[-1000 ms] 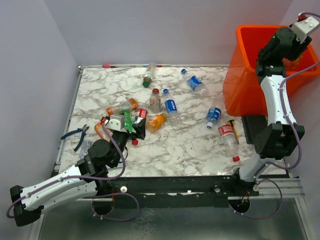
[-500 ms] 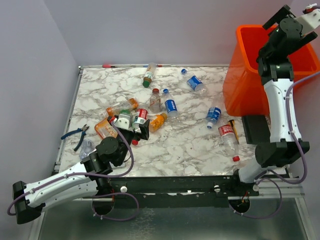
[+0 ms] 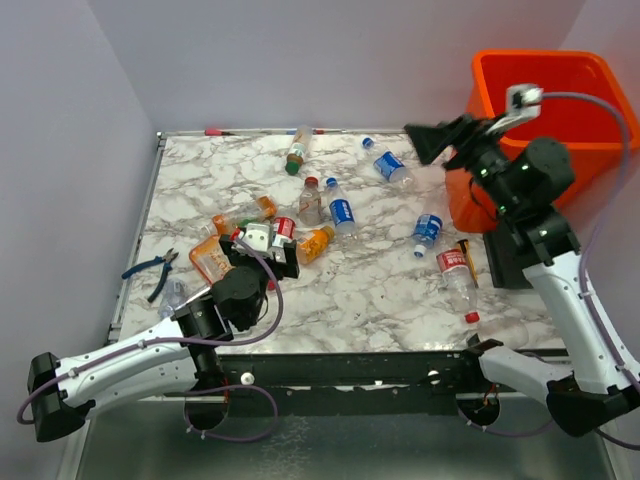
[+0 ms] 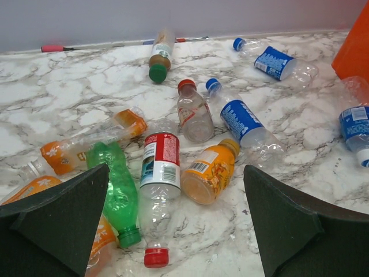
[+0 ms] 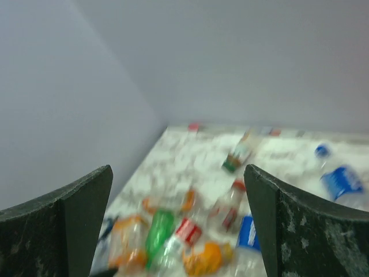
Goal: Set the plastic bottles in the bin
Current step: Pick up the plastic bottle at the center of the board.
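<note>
Left of the large orange translucent plastic bin [image 3: 560, 62], scattered small plastic bottles [image 3: 341, 212] are framed by the left gripper [image 4: 174, 176], spread wide to grasp; the right gripper [image 5: 179, 173] is held wide, empty.

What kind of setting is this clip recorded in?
Likely a lab test cell: plain walls enclose a marble-patterned table, with scattered plastic bottles and an orange bin staged for sorting.

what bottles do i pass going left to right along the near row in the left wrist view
green bottle → red-labelled bottle → orange bottle → blue-labelled bottle at the right edge
</note>
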`<action>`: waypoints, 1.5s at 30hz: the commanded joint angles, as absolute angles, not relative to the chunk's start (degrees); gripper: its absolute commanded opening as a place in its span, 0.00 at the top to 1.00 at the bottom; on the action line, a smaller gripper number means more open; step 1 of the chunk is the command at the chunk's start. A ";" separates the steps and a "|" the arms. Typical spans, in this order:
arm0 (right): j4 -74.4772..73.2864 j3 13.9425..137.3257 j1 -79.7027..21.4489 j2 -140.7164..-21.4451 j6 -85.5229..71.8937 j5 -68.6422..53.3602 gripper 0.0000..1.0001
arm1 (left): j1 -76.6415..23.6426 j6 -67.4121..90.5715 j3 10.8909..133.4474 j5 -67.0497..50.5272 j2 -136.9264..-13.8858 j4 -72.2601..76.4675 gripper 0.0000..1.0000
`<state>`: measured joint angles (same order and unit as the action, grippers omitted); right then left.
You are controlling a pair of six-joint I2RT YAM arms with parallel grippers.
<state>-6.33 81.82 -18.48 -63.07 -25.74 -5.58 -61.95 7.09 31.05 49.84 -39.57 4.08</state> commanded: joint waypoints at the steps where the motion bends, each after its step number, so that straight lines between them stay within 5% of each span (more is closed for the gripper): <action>1: -9.46 66.27 -25.72 -61.04 -27.30 -20.99 0.00 | -61.96 11.58 33.09 53.66 -40.90 -1.80 0.01; 11: -5.71 50.86 -28.65 -72.63 -28.24 -10.93 0.00 | -60.31 12.33 35.34 46.63 -45.62 -4.59 0.01; 20: -7.79 66.67 -28.61 -98.30 -24.17 -6.29 0.00 | -57.98 12.21 35.77 36.69 -48.11 -4.10 0.01; 33: -9.83 74.14 -28.77 -111.07 -21.94 -8.85 0.03 | -57.97 14.58 34.41 36.78 -45.11 -3.58 0.01; 37: -10.36 74.29 -29.07 -113.09 -21.22 -9.56 0.09 | -57.92 14.99 34.62 35.85 -45.85 -3.47 0.01; 45: -8.45 70.91 -29.55 -111.98 -21.17 -11.50 0.40 | -57.92 16.05 34.54 35.16 -46.06 -3.37 0.01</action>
<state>-9.02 72.60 -28.95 -112.62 -21.69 -9.82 -58.13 14.61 34.74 36.75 -46.11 -3.97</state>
